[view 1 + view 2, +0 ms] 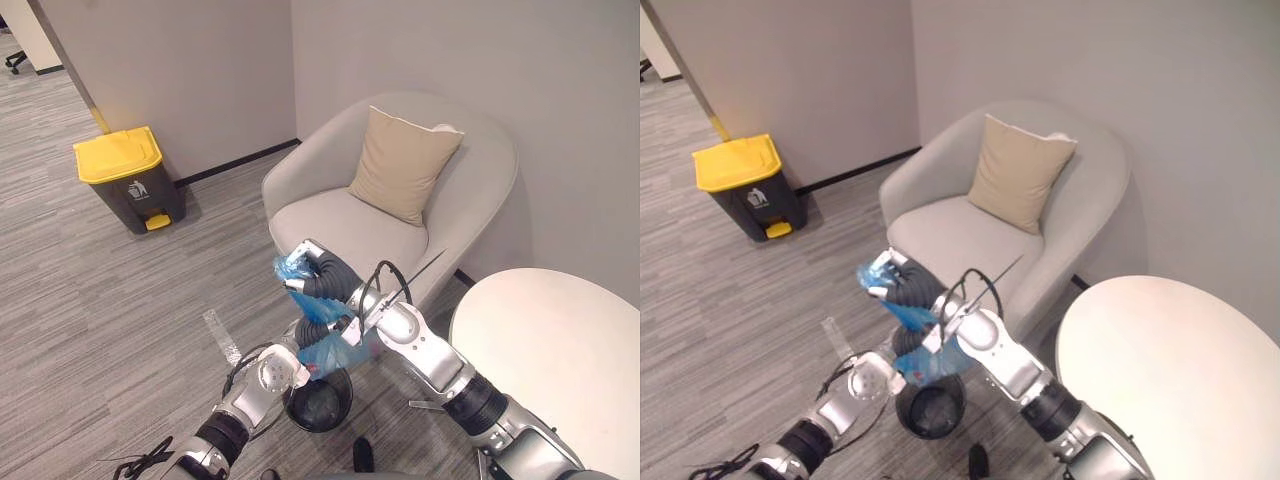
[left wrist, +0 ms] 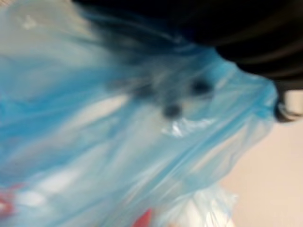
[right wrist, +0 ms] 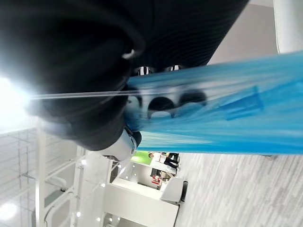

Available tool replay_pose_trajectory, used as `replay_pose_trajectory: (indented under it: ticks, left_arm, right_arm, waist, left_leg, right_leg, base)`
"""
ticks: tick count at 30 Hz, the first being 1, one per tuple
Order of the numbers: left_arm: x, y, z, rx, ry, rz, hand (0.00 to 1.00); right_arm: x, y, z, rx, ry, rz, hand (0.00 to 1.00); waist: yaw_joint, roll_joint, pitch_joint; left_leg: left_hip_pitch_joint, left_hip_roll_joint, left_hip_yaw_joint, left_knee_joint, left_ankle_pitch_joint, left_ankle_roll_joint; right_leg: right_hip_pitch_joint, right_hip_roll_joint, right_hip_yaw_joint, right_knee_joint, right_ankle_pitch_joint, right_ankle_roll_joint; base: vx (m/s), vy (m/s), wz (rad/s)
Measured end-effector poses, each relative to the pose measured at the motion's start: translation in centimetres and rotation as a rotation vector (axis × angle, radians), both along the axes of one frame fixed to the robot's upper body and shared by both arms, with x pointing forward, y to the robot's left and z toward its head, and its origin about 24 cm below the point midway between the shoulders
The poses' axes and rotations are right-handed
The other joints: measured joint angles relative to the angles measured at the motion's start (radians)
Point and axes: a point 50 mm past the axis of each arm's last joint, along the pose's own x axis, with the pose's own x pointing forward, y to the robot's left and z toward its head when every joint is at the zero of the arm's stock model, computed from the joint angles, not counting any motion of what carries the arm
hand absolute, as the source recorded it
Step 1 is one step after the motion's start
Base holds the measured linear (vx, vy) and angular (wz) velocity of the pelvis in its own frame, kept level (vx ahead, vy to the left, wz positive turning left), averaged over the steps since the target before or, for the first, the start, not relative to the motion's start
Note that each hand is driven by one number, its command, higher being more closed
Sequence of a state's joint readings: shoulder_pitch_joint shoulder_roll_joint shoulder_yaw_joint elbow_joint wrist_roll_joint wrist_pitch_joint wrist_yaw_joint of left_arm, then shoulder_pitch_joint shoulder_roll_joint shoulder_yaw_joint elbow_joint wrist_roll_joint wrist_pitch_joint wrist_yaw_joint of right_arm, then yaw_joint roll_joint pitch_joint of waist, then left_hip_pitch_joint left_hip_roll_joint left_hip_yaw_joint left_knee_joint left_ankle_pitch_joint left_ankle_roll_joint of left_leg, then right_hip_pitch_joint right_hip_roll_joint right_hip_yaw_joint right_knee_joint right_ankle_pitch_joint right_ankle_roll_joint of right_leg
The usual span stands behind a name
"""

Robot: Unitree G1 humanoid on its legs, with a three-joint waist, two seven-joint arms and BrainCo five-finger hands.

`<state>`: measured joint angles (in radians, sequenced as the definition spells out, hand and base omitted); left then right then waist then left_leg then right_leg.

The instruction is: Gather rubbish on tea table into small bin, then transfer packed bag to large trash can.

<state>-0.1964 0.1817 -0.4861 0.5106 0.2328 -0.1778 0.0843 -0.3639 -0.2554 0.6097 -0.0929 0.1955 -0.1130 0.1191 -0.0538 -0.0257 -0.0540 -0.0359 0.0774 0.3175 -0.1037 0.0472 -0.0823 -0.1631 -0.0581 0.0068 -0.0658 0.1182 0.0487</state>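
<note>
So, bag: we see the translucent blue plastic bag hanging in the air between the two hands. Its neck is bunched at the top and its fuller lower part is just over the bin.
Bag contents: red patches and pale shapes show through the film in the left wrist view; we cannot tell what they are.
Right hand: the right hand is at the top of the bag, in front of the armchair seat. Its fingers are curled round the gathered film and clamped on the bag's neck.
Left hand: the left hand is lower down, against the side of the bag's bulging part. The film lies right across its wrist view, and we cannot tell whether it grips or merely rests there.
Bin: the small round black bin stands on the floor directly below the bag. We cannot tell whether the bag's lower end is touching its rim.
Trash can: the dark grey trash can with a yellow lid stands against the wall, well apart from the bag, lid down.
Table: the round white table is on the robot's right, beside the armchair.
Armchair: the beige upholstered armchair sits in the corner with a tan square cushion leaning upright against its back.
Floor: the grey striped carpet floor stretches between bin and trash can.
</note>
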Motion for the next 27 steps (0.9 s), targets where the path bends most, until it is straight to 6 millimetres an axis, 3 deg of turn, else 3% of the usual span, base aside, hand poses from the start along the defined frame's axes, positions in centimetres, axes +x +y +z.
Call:
replay_pose_trajectory:
  ticks: [6,13,20,24,27]
  left_arm:
    - [-1.8,0.8,-0.9,-0.025,0.052,0.052,1.0]
    - [-1.5,1.8,0.1,-0.066,0.021,0.12,1.0]
    - [-1.4,4.0,-0.1,-0.13,0.04,0.253,1.0]
    - [-2.1,5.6,-0.5,-0.162,0.055,0.351,1.0]
    - [-3.1,6.7,-1.3,-0.209,0.09,0.451,1.0]
  right_arm:
    - [-0.6,-0.4,-2.7,-0.073,0.026,-0.04,0.0]
    - [-0.7,-1.8,-4.8,-0.202,0.003,-0.165,0.0]
    - [0.7,-6.9,-4.4,-0.338,-0.138,-0.451,0.0]
    - [0.0,-9.8,-4.3,-0.356,-0.19,-0.616,0.0]
    - [-0.9,-12.0,-5.5,-0.32,-0.121,-0.781,0.0]
  waist:
    - [-0.001,0.0,0.0]
    - [0.0,-0.008,0.005]
    - [0.001,-0.024,0.014]
    - [0.0,-0.024,0.014]
    - [0.0,-0.024,0.014]
  left_leg:
    - [0.0,0.002,-0.005,0.0,0.0,-0.001]
    - [0.001,0.0,-0.019,-0.005,0.0,-0.001]
    - [0.001,-0.002,-0.024,0.0,0.0,0.0]
    - [0.001,-0.001,-0.026,0.0,-0.001,-0.001]
    - [0.001,0.0,-0.028,0.0,-0.001,-0.001]
  right_leg:
    - [0.002,-0.004,-0.002,0.0,0.0,0.001]
    - [0.009,-0.011,-0.015,0.001,-0.005,0.006]
    - [0.012,-0.012,-0.02,0.001,-0.005,0.007]
    - [0.015,-0.012,-0.024,-0.003,-0.005,0.007]
    - [0.017,-0.012,-0.026,-0.006,-0.005,0.007]
  base:
    - [0.0,-0.001,0.01]
    - [0.0,-0.001,0.06]
    - [0.0,-0.004,0.01]
    - [0.0,0.0,0.0]
    - [0.0,0.0,0.0]
